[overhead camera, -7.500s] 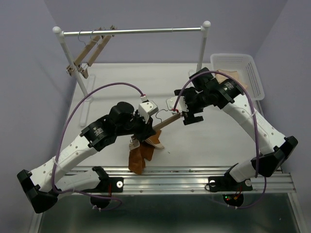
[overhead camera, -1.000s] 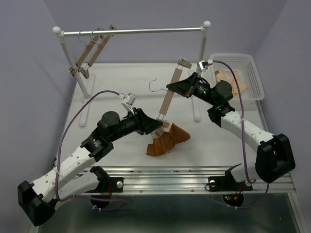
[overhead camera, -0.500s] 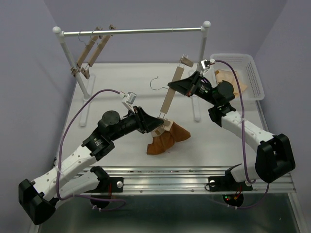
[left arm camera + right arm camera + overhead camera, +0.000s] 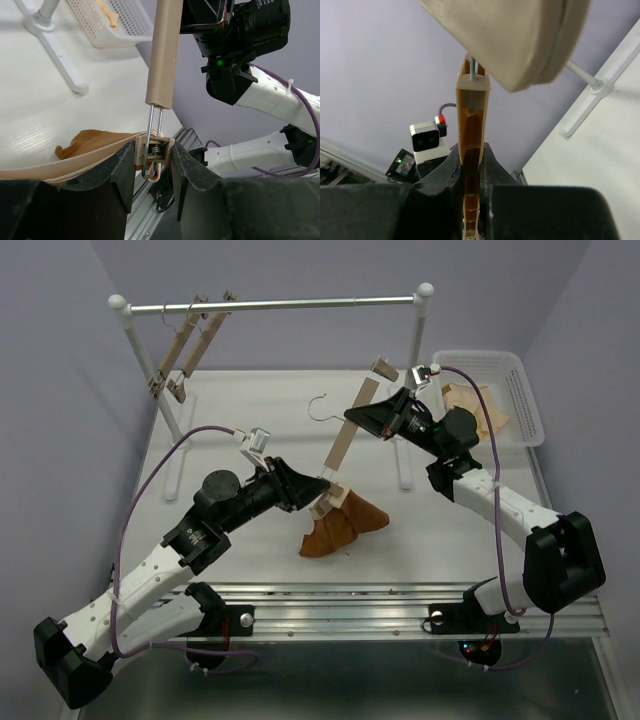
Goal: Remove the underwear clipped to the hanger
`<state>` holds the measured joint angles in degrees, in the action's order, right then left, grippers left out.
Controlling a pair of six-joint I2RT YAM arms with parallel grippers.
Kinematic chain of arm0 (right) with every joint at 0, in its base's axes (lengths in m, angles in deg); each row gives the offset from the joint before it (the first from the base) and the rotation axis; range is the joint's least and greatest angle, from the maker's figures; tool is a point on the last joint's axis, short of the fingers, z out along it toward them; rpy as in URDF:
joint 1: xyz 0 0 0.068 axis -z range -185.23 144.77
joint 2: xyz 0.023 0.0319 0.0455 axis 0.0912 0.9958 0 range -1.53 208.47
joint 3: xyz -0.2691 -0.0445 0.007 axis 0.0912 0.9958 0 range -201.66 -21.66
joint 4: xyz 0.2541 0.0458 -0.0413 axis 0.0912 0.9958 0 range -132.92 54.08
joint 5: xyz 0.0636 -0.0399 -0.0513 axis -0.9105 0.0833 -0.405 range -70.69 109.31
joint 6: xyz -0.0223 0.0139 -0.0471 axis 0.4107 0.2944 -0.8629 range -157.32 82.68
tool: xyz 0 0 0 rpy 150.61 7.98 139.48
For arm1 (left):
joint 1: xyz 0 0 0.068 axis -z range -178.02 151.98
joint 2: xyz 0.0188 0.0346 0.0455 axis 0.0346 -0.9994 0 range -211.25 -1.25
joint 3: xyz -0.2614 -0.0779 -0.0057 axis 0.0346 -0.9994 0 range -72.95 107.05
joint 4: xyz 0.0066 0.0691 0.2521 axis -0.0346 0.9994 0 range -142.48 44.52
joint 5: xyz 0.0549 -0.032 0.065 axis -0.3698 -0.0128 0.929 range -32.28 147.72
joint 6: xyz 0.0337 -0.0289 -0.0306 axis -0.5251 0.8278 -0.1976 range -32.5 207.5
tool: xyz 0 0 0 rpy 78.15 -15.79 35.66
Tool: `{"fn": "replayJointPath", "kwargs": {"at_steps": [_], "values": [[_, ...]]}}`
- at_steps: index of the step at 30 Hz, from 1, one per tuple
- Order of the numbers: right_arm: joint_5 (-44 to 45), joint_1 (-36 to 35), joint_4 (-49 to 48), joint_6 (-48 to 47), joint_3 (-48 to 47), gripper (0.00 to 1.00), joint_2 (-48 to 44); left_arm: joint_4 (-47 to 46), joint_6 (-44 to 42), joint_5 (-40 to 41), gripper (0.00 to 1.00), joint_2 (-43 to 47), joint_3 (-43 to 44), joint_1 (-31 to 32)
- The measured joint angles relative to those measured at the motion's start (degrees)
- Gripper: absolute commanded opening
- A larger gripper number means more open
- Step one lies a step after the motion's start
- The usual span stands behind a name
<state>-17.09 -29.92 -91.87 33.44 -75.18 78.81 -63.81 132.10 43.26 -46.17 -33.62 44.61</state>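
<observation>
Narrowed since a second ago, the left gripper (image 4: pixel 154 167) now pinches the lower clip (image 4: pixel 151 150) of the hanger (image 4: pixel 165 50), whose wooden bar slants up to the right gripper (image 4: pixel 471 170), clamped tight around it in mid-air. From that clip the rust-orange underwear (image 4: pixel 338 525) hangs, still fastened, its crumpled bulk hanging above the white table (image 4: pixel 250 430).
</observation>
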Motion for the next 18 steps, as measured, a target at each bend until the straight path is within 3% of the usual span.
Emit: {"fn": "replayJointPath", "kwargs": {"at_steps": [4, 7, 10, 14, 18], "values": [[0.0, 0.0, -0.2, 0.0, 0.0, 0.01, 0.2, 0.8, 0.3, 1.0, 0.02, 0.9, 0.0, -0.3], [0.0, -0.1, 0.3, -0.7, -0.1, 0.01, 0.2, 1.6, 0.3, 1.0, 0.22, 0.7, 0.0, -0.3], [0.0, -0.1, 1.0, -1.9, -0.1, 0.01, 0.2, 1.9, 0.4, 0.8, 0.49, -0.3, 0.0, -0.3], [-0.1, 0.0, 1.9, -3.7, -0.1, 0.01, 0.1, 2.0, 1.1, 0.5, 0.69, -2.0, 0.1, -0.4], [-0.6, 0.0, 2.3, -4.7, -0.1, 0.01, 0.0, 2.3, 1.2, 0.6, 0.71, -2.9, 0.3, -0.7]]}}
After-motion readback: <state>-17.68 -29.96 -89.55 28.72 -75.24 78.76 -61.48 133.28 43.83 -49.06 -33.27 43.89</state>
